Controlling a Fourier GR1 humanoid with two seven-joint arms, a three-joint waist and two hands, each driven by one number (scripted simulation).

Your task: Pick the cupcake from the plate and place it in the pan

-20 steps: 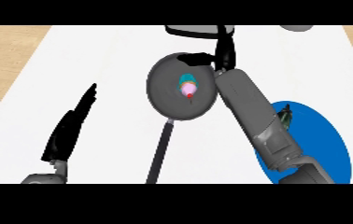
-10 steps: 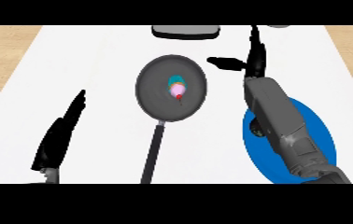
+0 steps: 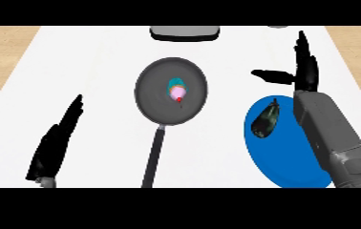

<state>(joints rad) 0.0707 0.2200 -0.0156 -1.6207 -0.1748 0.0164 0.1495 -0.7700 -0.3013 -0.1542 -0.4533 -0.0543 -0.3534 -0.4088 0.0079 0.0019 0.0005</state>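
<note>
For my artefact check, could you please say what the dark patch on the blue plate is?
Head view: dark patch on the blue plate is a solid object, likely an eggplant; same view, plate and pan look stretched taller than wide.

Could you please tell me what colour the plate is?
The plate is bright blue, shown best in the head view.

Grey forearms [image 3: 328, 132], black hands [image 3: 56, 142]
</note>
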